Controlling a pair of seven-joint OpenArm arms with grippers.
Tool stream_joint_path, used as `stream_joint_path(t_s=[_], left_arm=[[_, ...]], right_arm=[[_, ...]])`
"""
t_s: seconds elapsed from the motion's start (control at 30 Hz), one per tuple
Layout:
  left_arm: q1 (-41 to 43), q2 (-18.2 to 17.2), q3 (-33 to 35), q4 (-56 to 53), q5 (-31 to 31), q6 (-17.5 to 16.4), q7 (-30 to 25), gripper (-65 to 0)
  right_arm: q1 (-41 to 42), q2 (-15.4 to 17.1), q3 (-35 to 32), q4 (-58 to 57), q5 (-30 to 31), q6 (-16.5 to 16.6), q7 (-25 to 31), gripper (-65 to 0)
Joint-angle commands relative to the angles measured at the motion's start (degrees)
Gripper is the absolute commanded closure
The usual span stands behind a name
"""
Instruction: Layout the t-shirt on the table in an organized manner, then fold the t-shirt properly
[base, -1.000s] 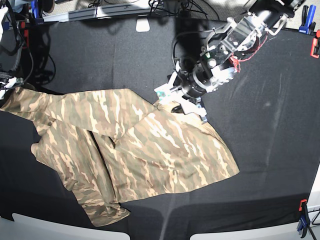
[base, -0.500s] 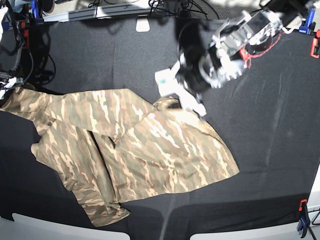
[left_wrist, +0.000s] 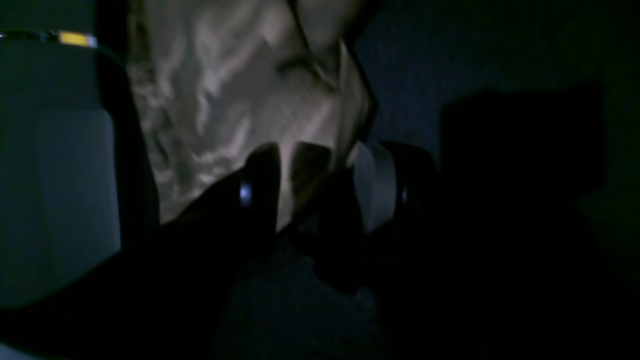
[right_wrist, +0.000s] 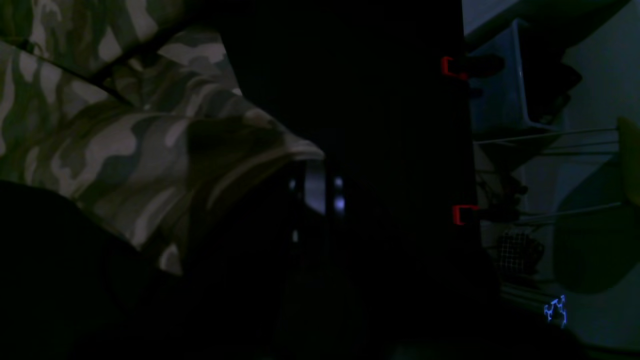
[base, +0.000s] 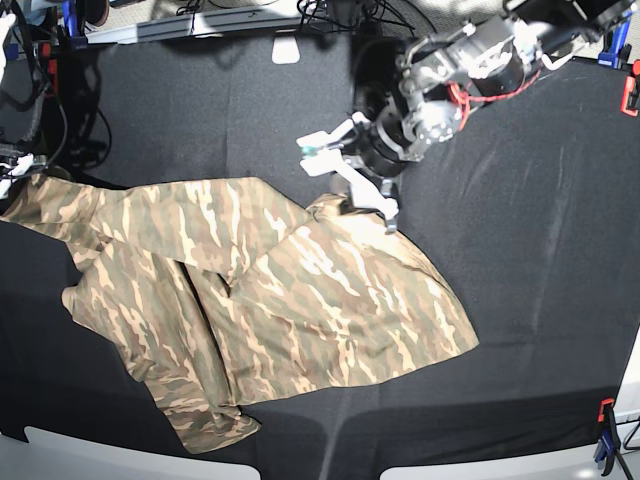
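Note:
The camouflage t-shirt (base: 270, 290) lies spread but rumpled on the black table (base: 540, 260), with folds across its middle and a bunched corner at the front. My left gripper (base: 350, 175) hovers open just above the shirt's back edge. In the left wrist view its dark fingers (left_wrist: 260, 175) stand apart with the t-shirt (left_wrist: 225, 100) below and nothing gripped. In the right wrist view my right gripper (right_wrist: 315, 195) is shut on an edge of the t-shirt (right_wrist: 100, 140), at the shirt's far left corner.
Orange (base: 630, 95) and blue (base: 610, 50) clamps sit at the back right edge, another clamp (base: 605, 430) at the front right. Cables and a frame (base: 40, 90) crowd the back left. White panels (base: 100, 455) line the front edge. Black cloth lies bare right of the shirt.
My left gripper has stayed about where it was above the shirt's back edge, still open. The shirt and the right gripper have stayed put.

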Motion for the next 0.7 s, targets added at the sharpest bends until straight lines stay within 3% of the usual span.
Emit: stream_joint_path(t_s=[0.0, 0.07, 0.17, 0.33, 0.53, 0.63, 0.67], left_arm=[[-1.16, 0.28, -0.24, -0.15, 1.46, 0.92, -0.35, -23.1], [-1.57, 0.28, -0.24, -1.22, 3.21, 1.18, -0.42, -23.1], [-1.86, 0.74, -0.22, -1.11, 4.31, 4.33, -0.9, -23.0], [-2.45, 2.23, -0.22, -1.11, 3.43, 4.55, -3.63, -22.2], [-2.49, 3.1, -0.22, -1.11, 0.68, 4.52, -3.74, -9.7], [-2.49, 3.1, -0.22, -1.11, 0.7, 4.52, -3.65, 0.0], [-2.51, 3.06, -0.24, -1.11, 0.76, 4.52, -3.45, 0.0]], right_arm=[[0.31, 1.27, 0.46, 1.01, -0.04, -0.28, 0.76, 0.0], [0.31, 1.27, 0.46, 1.01, -0.04, -0.31, 0.79, 0.0], [0.31, 1.27, 0.46, 1.01, -0.04, -0.28, 0.83, 0.0], [0.31, 1.27, 0.46, 1.01, -0.04, -0.28, 0.83, 0.0], [0.31, 1.27, 0.46, 1.01, -0.04, -0.28, 0.83, 0.0], [0.31, 1.27, 0.46, 1.01, -0.07, -0.28, 0.85, 0.0], [0.31, 1.27, 0.46, 1.01, -0.07, -0.28, 0.83, 0.0]])
